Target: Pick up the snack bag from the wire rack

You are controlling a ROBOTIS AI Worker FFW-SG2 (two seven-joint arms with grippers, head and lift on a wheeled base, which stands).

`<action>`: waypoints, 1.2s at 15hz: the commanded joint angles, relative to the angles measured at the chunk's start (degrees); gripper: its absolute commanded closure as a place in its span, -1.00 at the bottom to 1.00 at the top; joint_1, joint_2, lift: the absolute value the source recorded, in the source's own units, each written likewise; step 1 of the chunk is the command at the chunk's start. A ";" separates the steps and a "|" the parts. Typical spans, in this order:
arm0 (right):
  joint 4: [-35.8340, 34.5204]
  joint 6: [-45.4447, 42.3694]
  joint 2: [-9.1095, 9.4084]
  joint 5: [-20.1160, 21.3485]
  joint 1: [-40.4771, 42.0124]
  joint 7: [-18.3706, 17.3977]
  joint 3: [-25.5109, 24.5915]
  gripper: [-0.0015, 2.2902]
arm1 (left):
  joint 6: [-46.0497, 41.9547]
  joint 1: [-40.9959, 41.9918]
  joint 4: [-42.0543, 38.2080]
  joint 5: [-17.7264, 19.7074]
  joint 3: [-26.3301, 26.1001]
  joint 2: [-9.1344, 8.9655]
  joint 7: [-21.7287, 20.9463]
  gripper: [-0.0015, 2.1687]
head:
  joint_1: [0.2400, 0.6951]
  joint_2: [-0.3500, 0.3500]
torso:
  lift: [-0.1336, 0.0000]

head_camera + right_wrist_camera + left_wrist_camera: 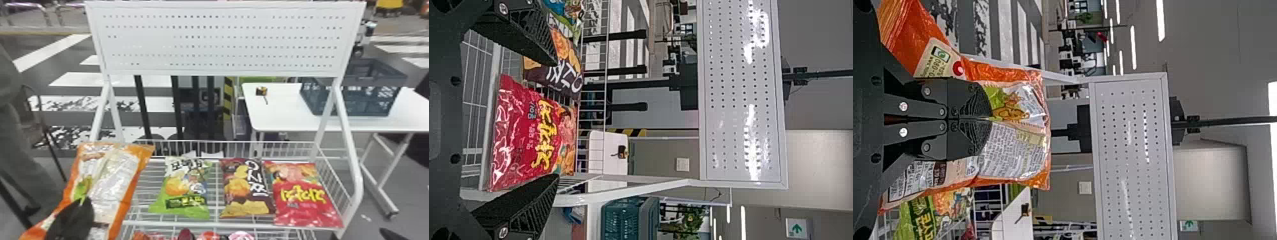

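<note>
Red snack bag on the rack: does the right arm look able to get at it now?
Probably yes: the right hand is open and facing the red bag, and nothing visible lies over it.

The orange plastic snack bag [111, 178] has one whitish panel. On the white wire rack [204, 224], the green plastic bag [188, 209] shows an orange picture, and the red plastic bag [300, 213] has yellow letters.

wire rack [191, 224] | on it: green bag [185, 188], brown bag [244, 188], red bag [303, 198]
</note>
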 commanded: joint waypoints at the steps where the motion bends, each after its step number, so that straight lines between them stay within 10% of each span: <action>1: -0.03 0.00 0.05 0.01 0.00 0.00 0.04 -0.91 | -0.13 0.09 -0.08 0.00 0.00 0.05 0.00 0.54 | 0.14 0.00 | 1.00; 10: 2.43 0.18 0.05 -0.25 -2.55 -0.17 0.39 -0.91 | -0.13 0.53 -0.52 0.00 -0.26 0.05 0.00 0.54 | 0.14 0.00 | 1.00; 18: 27.21 7.56 0.05 7.83 -31.81 -2.37 6.11 -0.91 | 0.05 1.15 -0.78 -1.05 -1.93 0.05 -0.08 0.54 | 0.14 0.00 | 1.00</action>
